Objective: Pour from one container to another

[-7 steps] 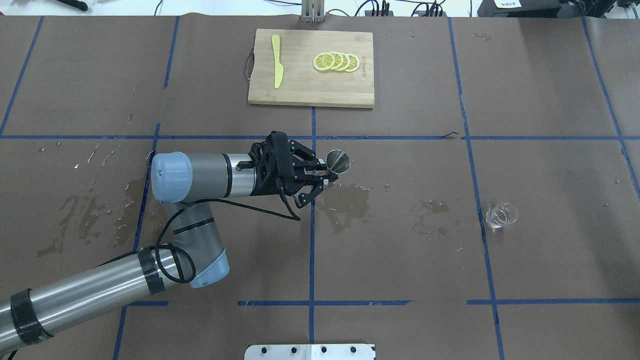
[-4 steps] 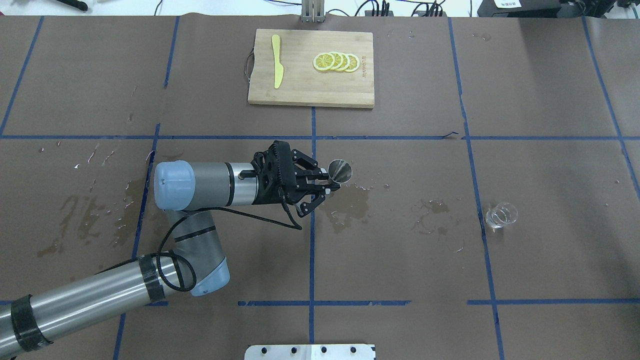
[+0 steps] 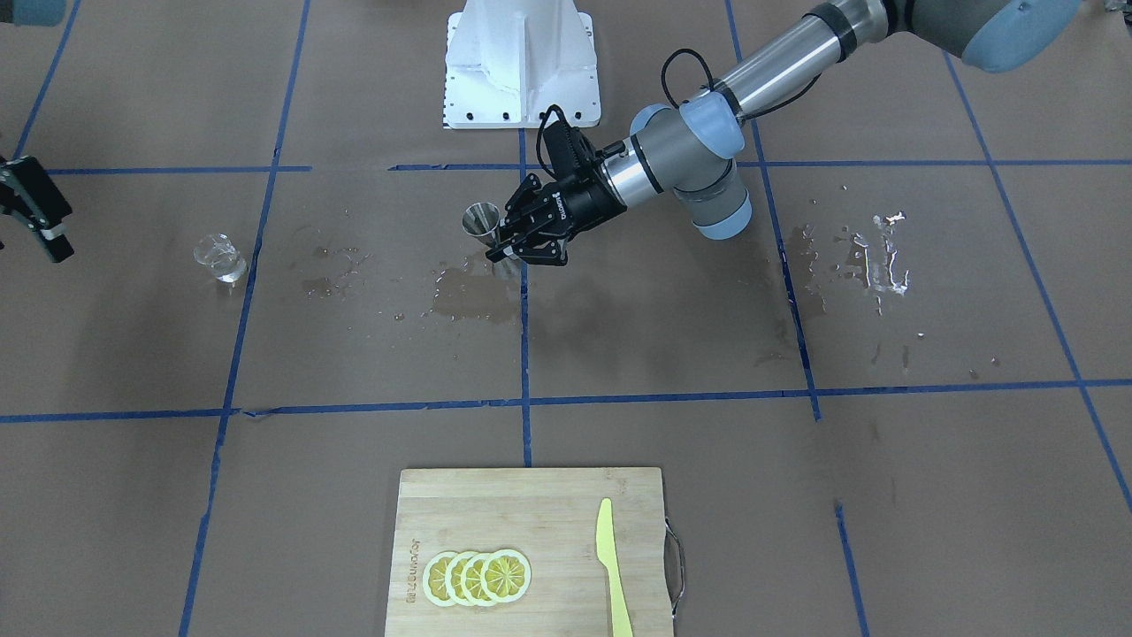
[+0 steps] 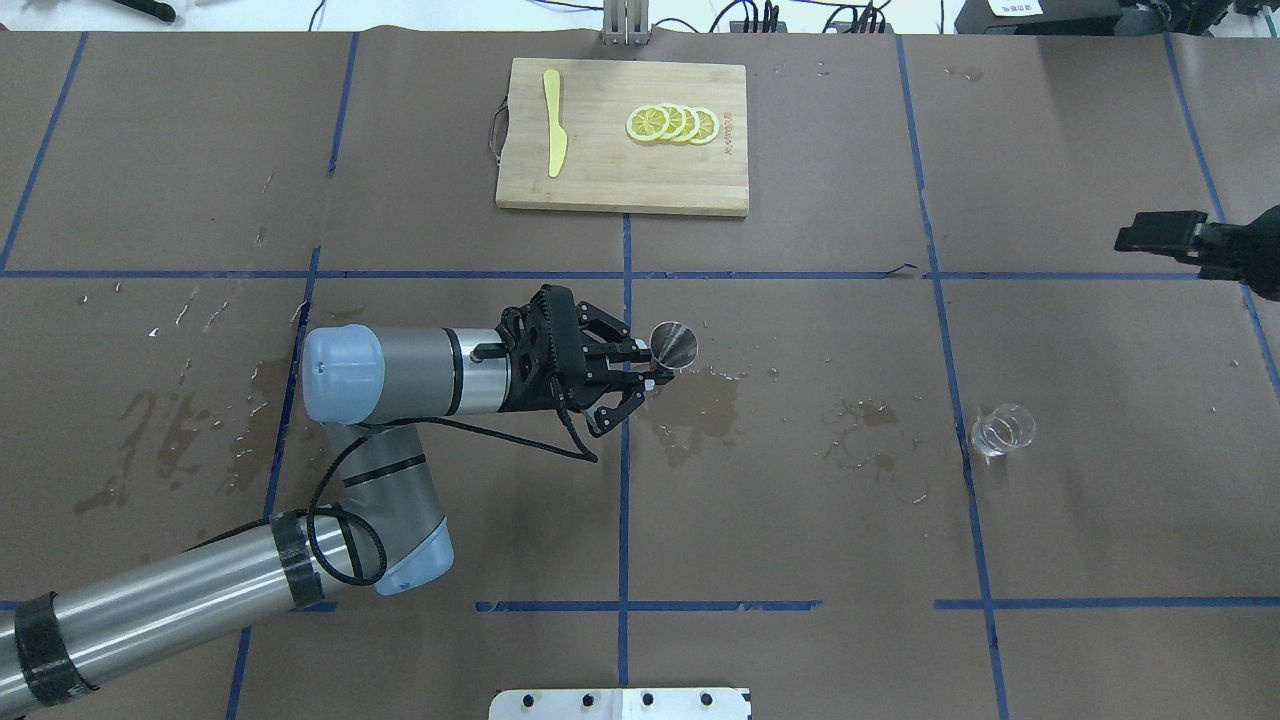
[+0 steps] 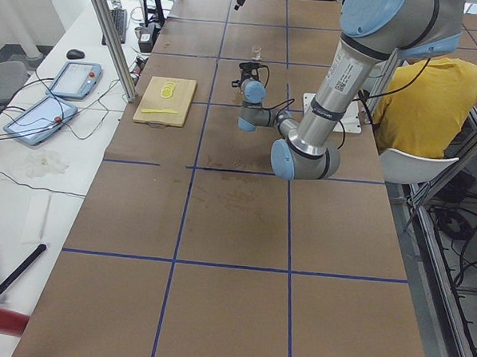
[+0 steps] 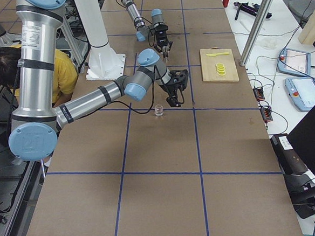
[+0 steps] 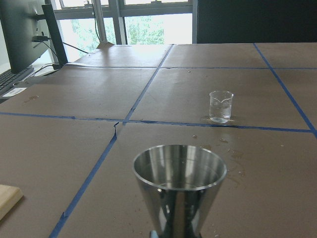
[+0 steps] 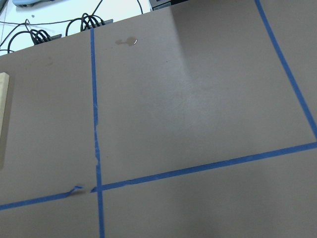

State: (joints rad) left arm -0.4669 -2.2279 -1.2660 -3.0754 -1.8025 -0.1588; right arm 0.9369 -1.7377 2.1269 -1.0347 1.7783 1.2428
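Observation:
My left gripper (image 4: 655, 372) is shut on the narrow waist of the steel jigger (image 4: 674, 345), which stands nearly upright with its open cone up (image 7: 179, 171), near the table's middle over a wet patch. I cannot tell whether its base touches the table. The jigger (image 3: 481, 219) also shows from across the table. The small clear measuring cup (image 4: 1000, 430) stands alone far to the right, upright (image 7: 221, 106), with a little clear liquid in it. My right gripper (image 4: 1140, 238) hovers open at the right edge, well beyond the cup (image 3: 217, 257), holding nothing.
A wooden cutting board (image 4: 620, 190) at the table's far side carries lemon slices (image 4: 672, 124) and a yellow plastic knife (image 4: 553, 120). Wet stains (image 4: 695, 410) spread between jigger and cup; more sit at the left (image 4: 170, 440). Blue tape lines cross the brown paper.
The left gripper with the jigger has shifted slightly toward the robot. The right gripper has come into the overhead view at the right edge.

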